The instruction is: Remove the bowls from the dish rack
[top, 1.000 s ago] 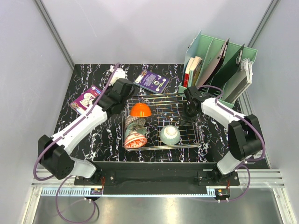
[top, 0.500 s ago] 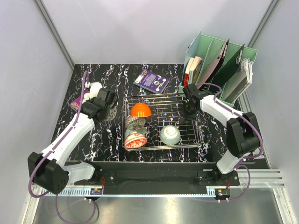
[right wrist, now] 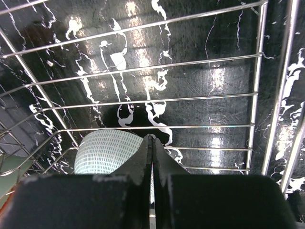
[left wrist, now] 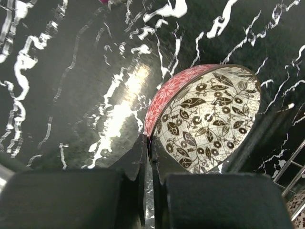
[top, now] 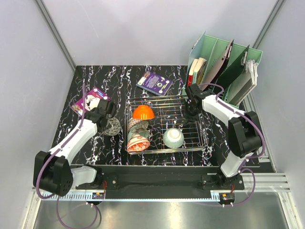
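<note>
Floral bowl point(left wrist: 209, 119) out of the dish rack point(top: 190, 148), its rim clamped in the left gripper point(left wrist: 148, 143).
It is low over the marble table point(top: 109, 76) just left of the rack, tilted, mouth toward the wrist camera. The fingers hide its lower edge, and contact with the table is unclear. 5 bowls lie in the rack, including the celadon bowl point(top: 173, 137). The right gripper point(right wrist: 152, 138), fingers pressed together on nothing, hangs over the rack's far right corner.

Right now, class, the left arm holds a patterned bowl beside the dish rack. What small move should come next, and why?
Probably ease the patterned bowl down onto the table and open the left gripper. It pinches the rim, the bowl is already outside the dish rack, and bare tabletop lies below it.
</note>
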`<state>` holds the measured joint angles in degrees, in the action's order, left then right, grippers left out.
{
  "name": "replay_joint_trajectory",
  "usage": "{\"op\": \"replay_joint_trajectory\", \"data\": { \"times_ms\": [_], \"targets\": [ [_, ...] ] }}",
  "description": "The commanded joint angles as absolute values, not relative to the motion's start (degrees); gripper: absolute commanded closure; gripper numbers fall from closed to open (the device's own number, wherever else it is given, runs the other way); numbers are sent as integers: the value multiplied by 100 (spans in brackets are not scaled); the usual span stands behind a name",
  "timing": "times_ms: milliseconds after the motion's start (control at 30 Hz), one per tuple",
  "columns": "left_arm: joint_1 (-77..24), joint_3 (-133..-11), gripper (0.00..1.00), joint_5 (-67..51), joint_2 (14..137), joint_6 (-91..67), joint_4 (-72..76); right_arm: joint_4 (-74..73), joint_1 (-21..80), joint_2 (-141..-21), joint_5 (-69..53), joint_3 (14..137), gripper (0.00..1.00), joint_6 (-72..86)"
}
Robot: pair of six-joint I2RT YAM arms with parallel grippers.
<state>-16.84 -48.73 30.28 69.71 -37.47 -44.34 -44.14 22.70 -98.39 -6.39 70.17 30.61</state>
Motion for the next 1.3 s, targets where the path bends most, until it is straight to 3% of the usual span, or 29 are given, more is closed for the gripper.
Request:
{"op": "replay_joint_trajectory", "data": {
  "times_ms": [0, 533, 600, 800, 1033, 1067, 1167, 1267],
  "targets": [
    [-1661, -4624, 100, 2839, 6741, -4043, -3903, -4509, 2241, -9958, -712, 7233, 100, 2918],
    [-1433, -4403, 99, 2944, 7321, -4324, -3613, -4807, 2241, -10116, -650, 7611, 100, 2795],
    [-1406, -4421, 95, 3032, 7435, -4298, -3612, -4843, 2241, -10142, -633, 7603, 95, 2804],
    [-1318, -4439, 95, 3103, 7655, -4219, -3665, -4957, 2241, -10195, -651, 7681, 94, 2918],
    [-1310, -4535, 72, 2971, 7585, -4228, -3682, -5185, 2241, -10257, -439, 7848, 93, 3006],
    [-1310, -4605, 61, 2997, 7550, -4228, -3717, -5194, 2241, -10248, -466, 7857, 91, 3015],
    [-1310, -4737, 46, 3111, 7454, -4219, -3849, -5221, 2241, -10222, -448, 7910, 86, 3111],
    [-1310, -4781, 43, 3208, 7392, -4175, -3867, -5238, 2241, -10230, -466, 7972, 84, 3164]
  ]
}}
